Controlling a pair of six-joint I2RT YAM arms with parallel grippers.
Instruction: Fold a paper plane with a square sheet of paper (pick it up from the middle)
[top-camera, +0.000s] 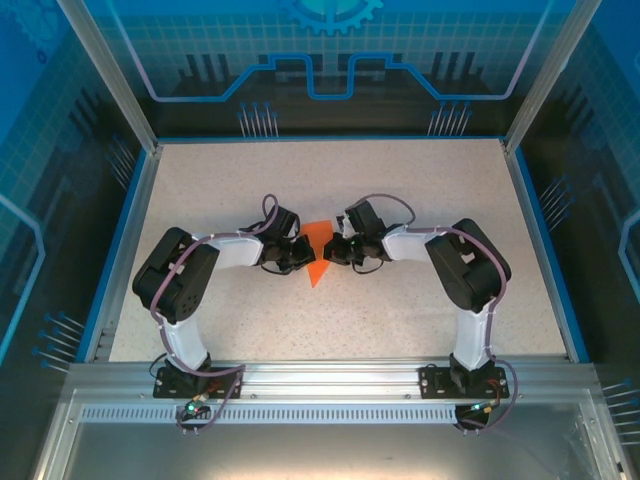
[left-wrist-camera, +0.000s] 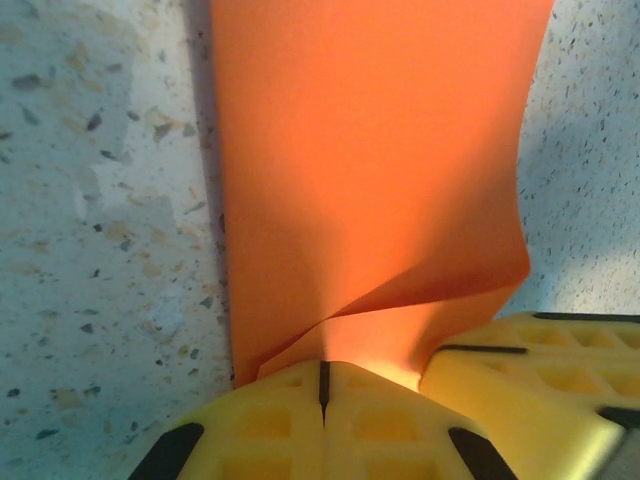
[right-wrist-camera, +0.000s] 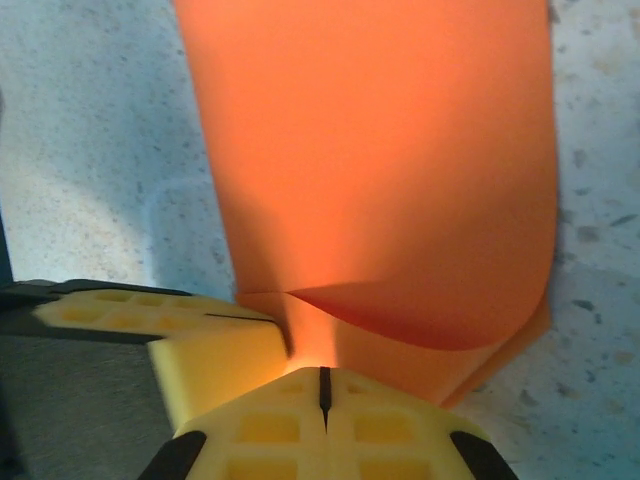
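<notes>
The orange sheet of paper (top-camera: 318, 238), folded to a narrow pointed shape with its tip toward the near edge, lies mid-table between both grippers. My left gripper (top-camera: 303, 255) meets it from the left and my right gripper (top-camera: 332, 252) from the right. In the left wrist view the paper (left-wrist-camera: 370, 150) rises in a ridge that runs into the shut yellow jaws of my left gripper (left-wrist-camera: 323, 375), with the other gripper's fingers (left-wrist-camera: 540, 370) alongside. In the right wrist view a flap of the paper (right-wrist-camera: 380, 150) curls up ahead of my shut right gripper (right-wrist-camera: 324, 385), beside the left gripper's fingers (right-wrist-camera: 200, 340).
The speckled table (top-camera: 420, 190) is bordered by a blue rim (top-camera: 130, 220) and glass walls. The two arms bend inward from their bases on the metal rail (top-camera: 320, 385) at the near edge.
</notes>
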